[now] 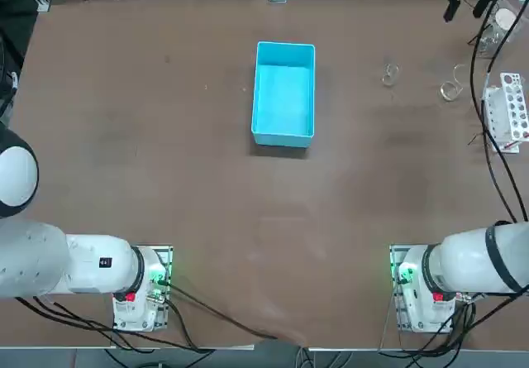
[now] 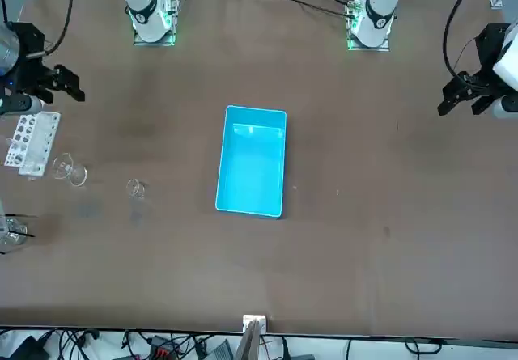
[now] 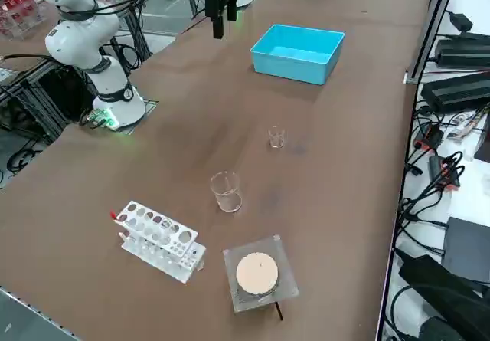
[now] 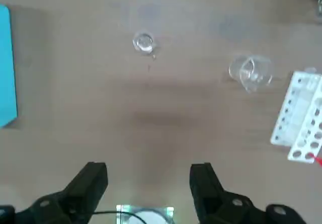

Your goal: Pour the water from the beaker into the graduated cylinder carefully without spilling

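Beaker (image 4: 143, 43): tiny clear glass, upright on the table (image 4: 166, 118), out ahead of my gripper (image 4: 150, 183) and well apart from it. Nothing touching it. Can't tell a water level through the glass.

Graduated cylinder (image 4: 250, 73): the larger clear vessel, also upright, ahead of my gripper and off to the other side from the beaker, the two standing apart with bare table between them. In the right side view the beaker (image 3: 276, 136) sits farther from the white rack than the cylinder (image 3: 227, 191) does.

My gripper: held up above the table, fingers spread wide, nothing between them. Approach not yet begun, by my reading.

Around them: white holed rack (image 4: 300, 123) just beyond the cylinder; a gauze square with a white round centre, on a stand, past that, near the table edge. Blue bin (image 4: 6, 68) well off on the beaker's far side.

Risks as I judge them:
- Beaker is small and light; a descent off centre would let one finger nudge it over before the other closes, spilling water.
- Smooth glass may slip or twist in a pinch that is too low or too light.
- Cylinder mouth is wide, but tipping too fast or from too high would send water past the rim.
- Carry path runs close to the rack; clipping it could jolt the cylinder.
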Robot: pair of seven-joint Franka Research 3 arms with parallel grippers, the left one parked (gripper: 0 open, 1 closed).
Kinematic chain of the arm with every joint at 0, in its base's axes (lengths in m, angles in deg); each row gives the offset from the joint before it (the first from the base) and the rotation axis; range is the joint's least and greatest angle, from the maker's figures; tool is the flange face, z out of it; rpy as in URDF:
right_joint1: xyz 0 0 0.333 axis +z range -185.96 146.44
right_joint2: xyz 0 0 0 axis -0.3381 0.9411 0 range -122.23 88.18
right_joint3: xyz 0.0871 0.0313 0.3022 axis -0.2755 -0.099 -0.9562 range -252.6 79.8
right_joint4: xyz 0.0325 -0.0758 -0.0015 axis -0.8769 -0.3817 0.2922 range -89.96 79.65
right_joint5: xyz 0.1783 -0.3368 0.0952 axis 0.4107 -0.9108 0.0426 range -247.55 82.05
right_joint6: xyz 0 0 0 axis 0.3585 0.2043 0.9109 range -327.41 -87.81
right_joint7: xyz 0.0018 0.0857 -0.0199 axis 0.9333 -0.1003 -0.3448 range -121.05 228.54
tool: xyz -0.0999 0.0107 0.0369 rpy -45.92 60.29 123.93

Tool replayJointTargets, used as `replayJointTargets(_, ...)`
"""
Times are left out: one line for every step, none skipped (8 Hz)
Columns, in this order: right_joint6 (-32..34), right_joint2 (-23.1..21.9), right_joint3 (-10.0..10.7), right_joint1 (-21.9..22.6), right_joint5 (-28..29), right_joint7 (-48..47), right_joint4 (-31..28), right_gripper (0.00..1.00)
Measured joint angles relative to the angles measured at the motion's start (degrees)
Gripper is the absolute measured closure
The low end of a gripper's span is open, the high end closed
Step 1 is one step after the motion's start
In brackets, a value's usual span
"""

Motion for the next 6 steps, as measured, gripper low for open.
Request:
replayJointTargets(1.6,0.0,0.1,-0.4,0.0,0.0,0.0,0.00)
replayJointTargets(3.3,0.0,0.1,-0.6,0.0,-0.3,0.0,0.00)
replayJointTargets(4.6,0.0,0.1,-0.6,-0.2,-2.8,0.0,0.01)
replayJointTargets(4.8,0.1,0.1,-0.6,-0.7,-8.2,0.0,0.01)
replayJointTargets(4.8,0.4,-0.2,-0.4,-1.8,-14.9,0.0,0.01)
replayJointTargets(4.9,0.8,-0.6,0.3,-3.5,-21.6,0.0,0.01)
